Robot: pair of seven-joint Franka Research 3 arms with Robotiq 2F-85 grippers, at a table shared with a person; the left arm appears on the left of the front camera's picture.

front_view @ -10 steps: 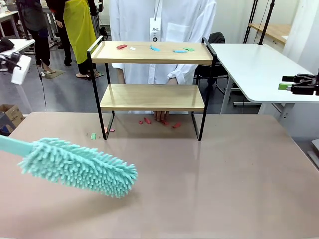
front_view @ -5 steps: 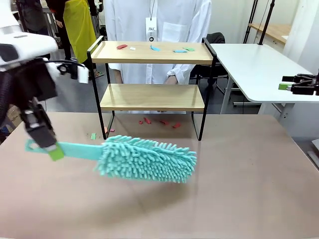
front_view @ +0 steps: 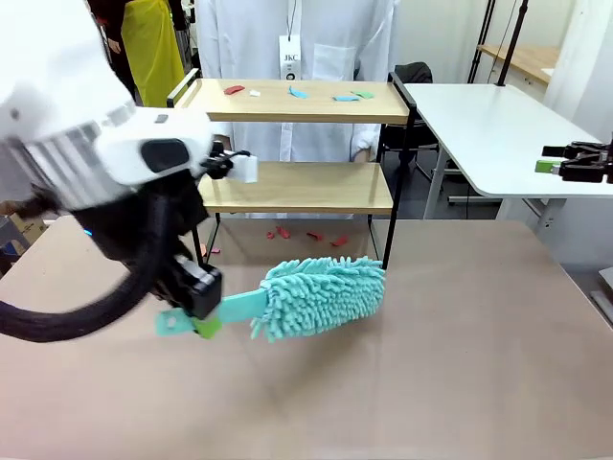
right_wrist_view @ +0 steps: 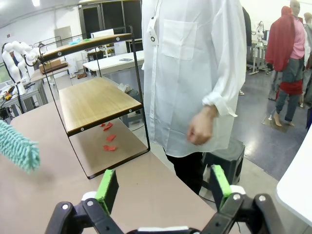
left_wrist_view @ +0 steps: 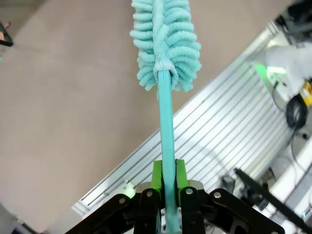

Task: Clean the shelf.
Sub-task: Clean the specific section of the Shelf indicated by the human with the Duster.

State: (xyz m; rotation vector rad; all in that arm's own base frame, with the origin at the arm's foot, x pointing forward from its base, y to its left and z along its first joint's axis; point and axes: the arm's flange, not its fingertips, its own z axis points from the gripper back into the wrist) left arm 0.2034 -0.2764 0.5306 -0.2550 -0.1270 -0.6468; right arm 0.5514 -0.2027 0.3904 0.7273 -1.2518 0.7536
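Left gripper (left_wrist_view: pixel 165 176) is clenched on the duster (front_view: pixel 321 295) handle, pads either side of it, hold sits near the handle end. Duster head hangs low over the bench (front_view: pixel 450 374), on the near side of the shelf (front_view: pixel 388 192), just beside its right front leg (front_view: pixel 386 240). Can't tell if it's touching the bench. So: tool in hand, approach step, shelf not wiped yet by the look of it. Lower board (front_view: pixel 292 187) looks bare. Top board (front_view: pixel 297 113) carries the mess: scraps (front_view: pixel 292 92) in red, white, blue and green, spread along it. More red bits (front_view: pixel 311 234) lie on the bench under the shelf. Next move, my read: raise the head to top-board height, level the handle, come in over the near edge between the rails (front_view: pixel 182 84), then sweep along the board. Rails close off both ends, so the scraps likely have to go off the near or far edge. Mind the leg on the way up. Person (front_view: pixel 297 38) stands right behind the shelf, hand (right_wrist_view: pixel 200 129) down by the side. Right gripper (right_wrist_view: pixel 161 183) is released, nothing in it, far right, well apart from the shelf.
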